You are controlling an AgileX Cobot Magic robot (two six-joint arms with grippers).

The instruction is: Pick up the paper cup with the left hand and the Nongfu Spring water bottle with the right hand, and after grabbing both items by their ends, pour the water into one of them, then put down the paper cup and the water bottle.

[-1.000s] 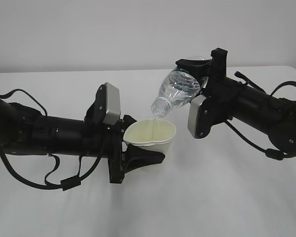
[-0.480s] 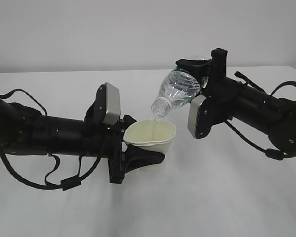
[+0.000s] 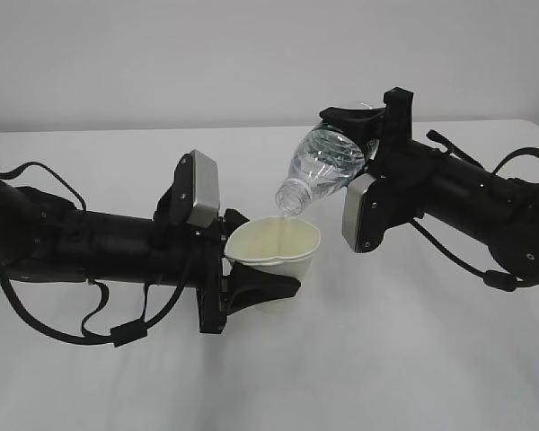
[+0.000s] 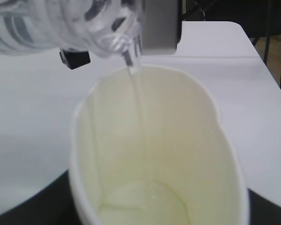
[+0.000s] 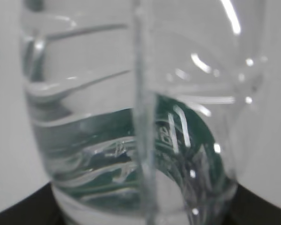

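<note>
The off-white paper cup [image 3: 274,244] is held just above the white table, with my left gripper [image 3: 262,256] shut on its sides and squeezing the rim oval. The clear Nongfu Spring water bottle [image 3: 326,166] is tipped mouth-down to the left over the cup, and my right gripper [image 3: 357,144] is shut on its rear end. In the left wrist view a thin stream of water [image 4: 138,103] falls from the bottle's neck [image 4: 117,33] into the cup [image 4: 187,140], where water pools at the bottom. The right wrist view is filled by the bottle [image 5: 107,93] and its green label [image 5: 178,140].
The white table [image 3: 413,359] spreads under both arms, with a plain white wall behind. The right arm's grey-white block [image 3: 359,213] hangs close to the cup's right rim. Cables loop beneath the left arm [image 3: 99,247].
</note>
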